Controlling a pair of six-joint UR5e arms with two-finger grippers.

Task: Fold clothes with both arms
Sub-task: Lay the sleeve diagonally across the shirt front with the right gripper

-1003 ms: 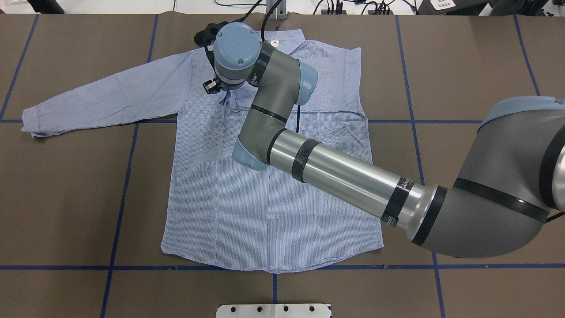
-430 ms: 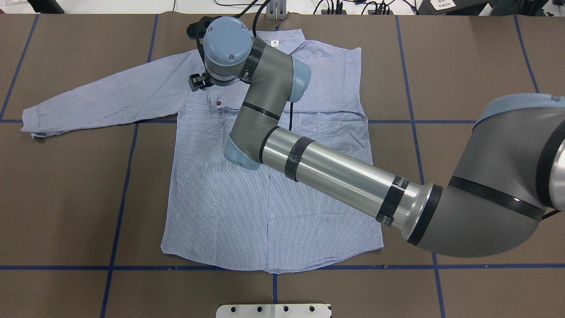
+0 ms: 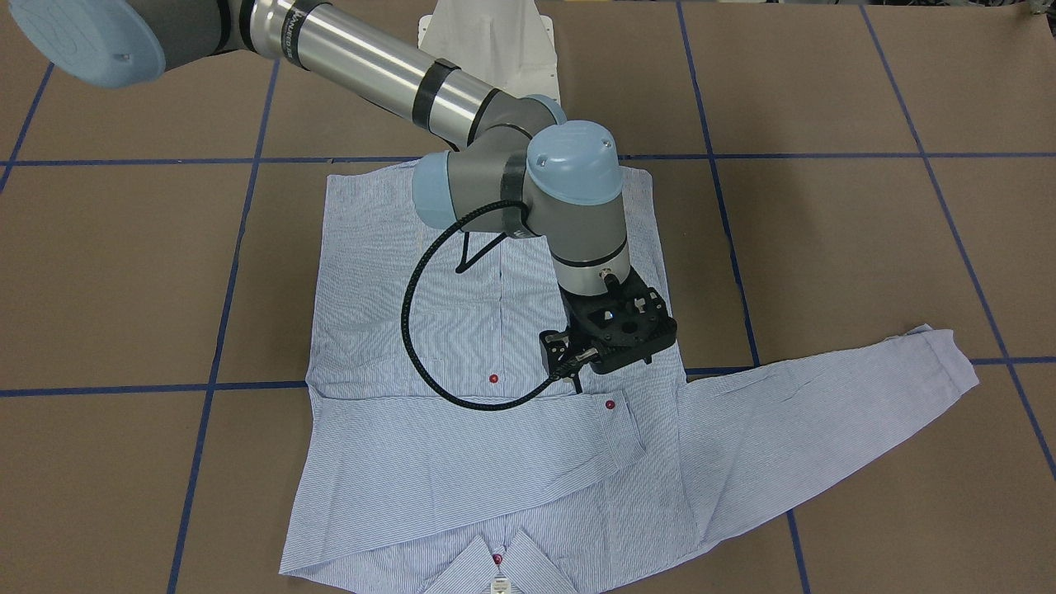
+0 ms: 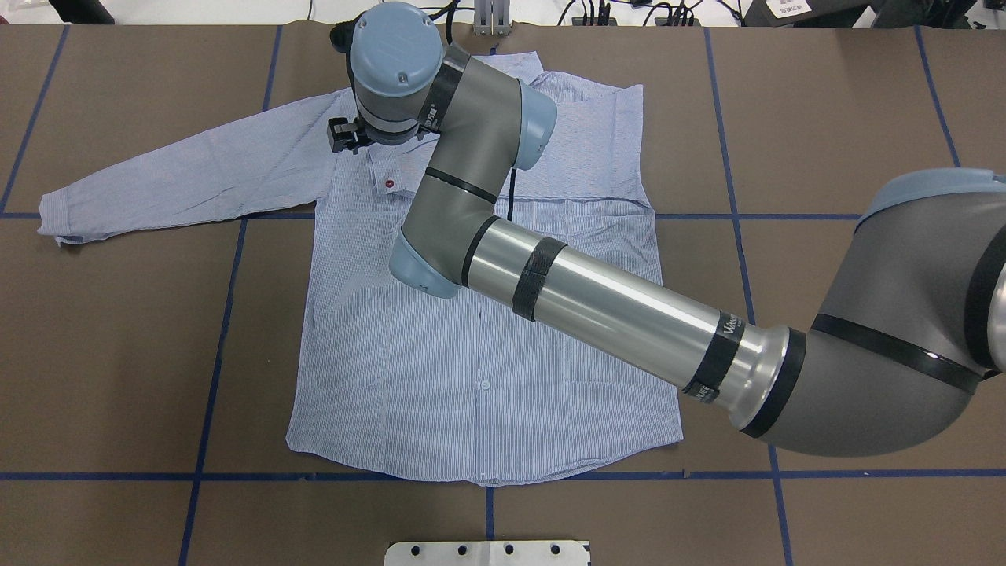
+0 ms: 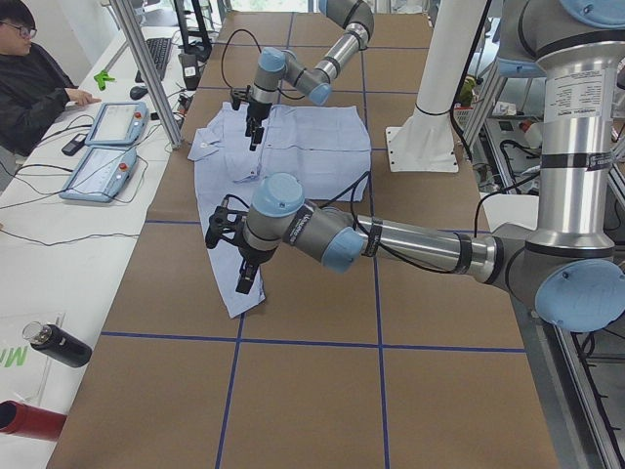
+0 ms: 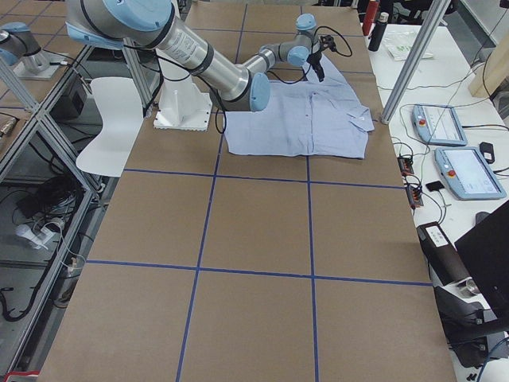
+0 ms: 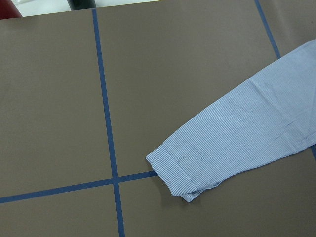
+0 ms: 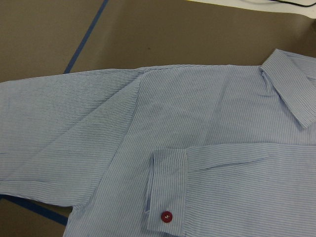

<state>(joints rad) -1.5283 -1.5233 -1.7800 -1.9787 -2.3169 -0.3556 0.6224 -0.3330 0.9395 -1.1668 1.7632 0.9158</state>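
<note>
The light blue striped shirt [image 4: 471, 354] lies flat, front up, collar toward the far edge. One sleeve is folded across the chest; its cuff with a red button [image 8: 167, 197] rests flat near the other shoulder. The other sleeve [image 4: 189, 173] stretches straight out, its cuff [image 7: 173, 165] on the brown table. My right gripper [image 3: 571, 360] hovers over that shoulder, just beyond the folded cuff, with no cloth in it; its jaws are open. My left gripper [image 5: 242, 274] shows only from the side, above the outstretched sleeve's end, and is open.
Blue tape lines [image 4: 228, 314] grid the brown table. The white pedestal base [image 3: 487, 41] stands at the robot's edge. A person [image 5: 29, 78] sits at a side bench with teach pendants [image 5: 103, 122] and bottles [image 5: 59, 344].
The right gripper has opened and moved up, away from the folded cuff. The shirt has stayed put.
</note>
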